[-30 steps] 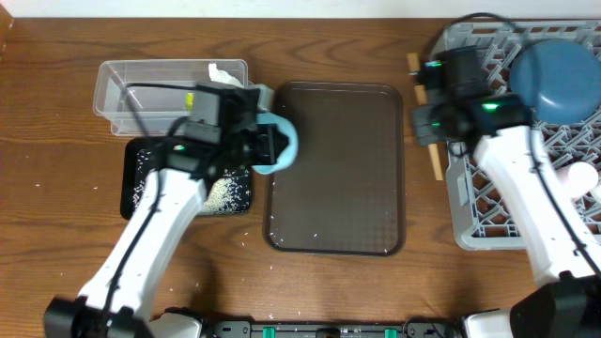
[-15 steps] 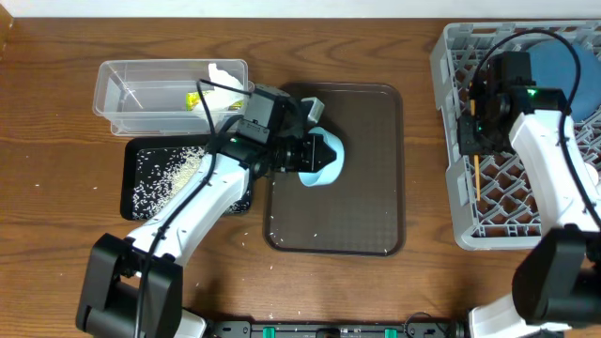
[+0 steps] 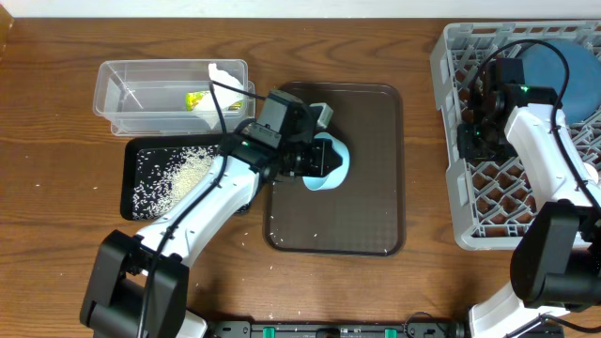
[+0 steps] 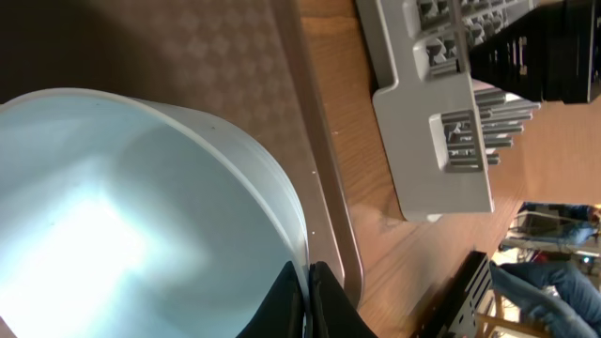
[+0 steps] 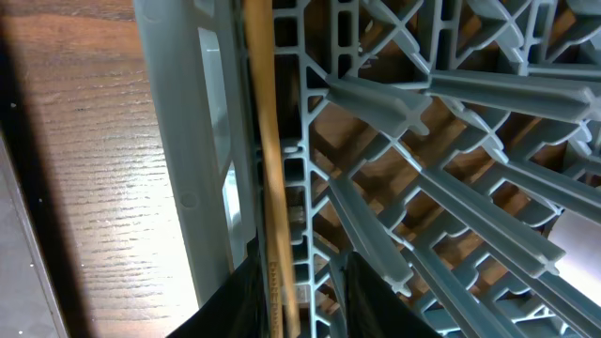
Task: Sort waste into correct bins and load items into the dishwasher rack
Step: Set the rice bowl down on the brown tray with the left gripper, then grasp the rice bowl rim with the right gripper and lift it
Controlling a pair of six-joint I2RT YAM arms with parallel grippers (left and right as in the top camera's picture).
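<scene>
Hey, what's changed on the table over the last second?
The left gripper carried the pale blue bowl rightward, from beside the black tray to over the brown tray. The right gripper brought the chopsticks from the table into the rack, along its left wall. Clear tub and both trays stayed put.

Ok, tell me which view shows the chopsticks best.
Right wrist: the chopsticks fill the frame lengthwise, lying along the wall of the dishwasher rack. Overhead, the right arm covers them. The left wrist view misses them entirely.
</scene>
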